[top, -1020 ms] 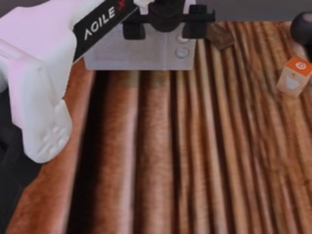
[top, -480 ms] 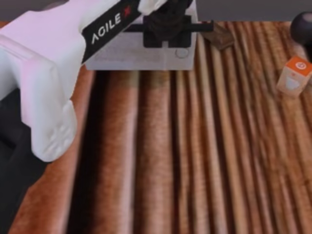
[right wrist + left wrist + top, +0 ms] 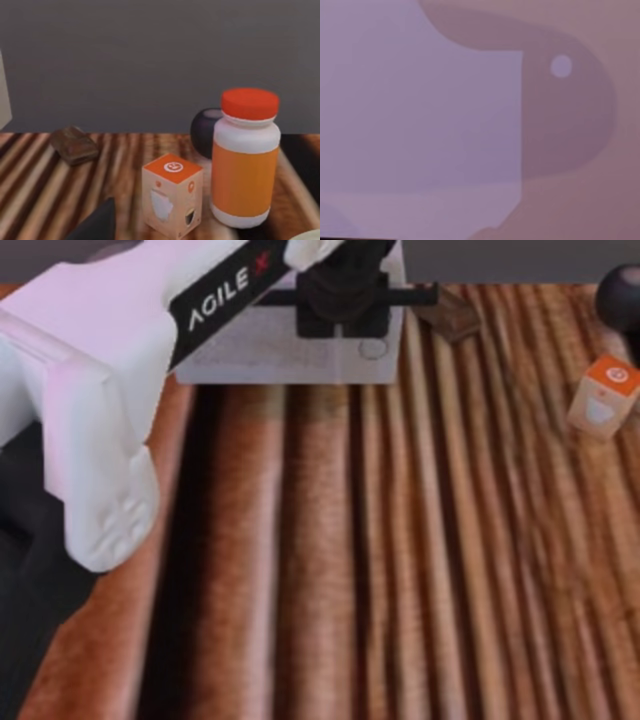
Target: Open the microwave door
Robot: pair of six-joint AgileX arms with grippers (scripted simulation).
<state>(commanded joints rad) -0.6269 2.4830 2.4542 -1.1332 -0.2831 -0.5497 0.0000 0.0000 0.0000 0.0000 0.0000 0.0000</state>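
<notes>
Wooden table [image 3: 420, 540], left gripper [image 3: 345, 310] at microwave door [image 3: 270, 352]

Soft, even light over my table, with close things blurred.

From above, my left arm [image 3: 90, 390] fills the ten o'clock corner, washed pale pink-white and out of focus, and there is a broad dark stripe on the wooden table [image 3: 400, 540] running down toward seven o'clock. The wood grain looks smeared into long streaks. My left wrist view is a hazy lilac blank: a pale surface with a soft rounded shadow toward two o'clock and one small bright spot inside it. My right wrist view is clearer: the orange-capped bottle [image 3: 245, 160] and small orange box [image 3: 172, 200] are evenly lit, without glare, against a dull grey wall.
</notes>
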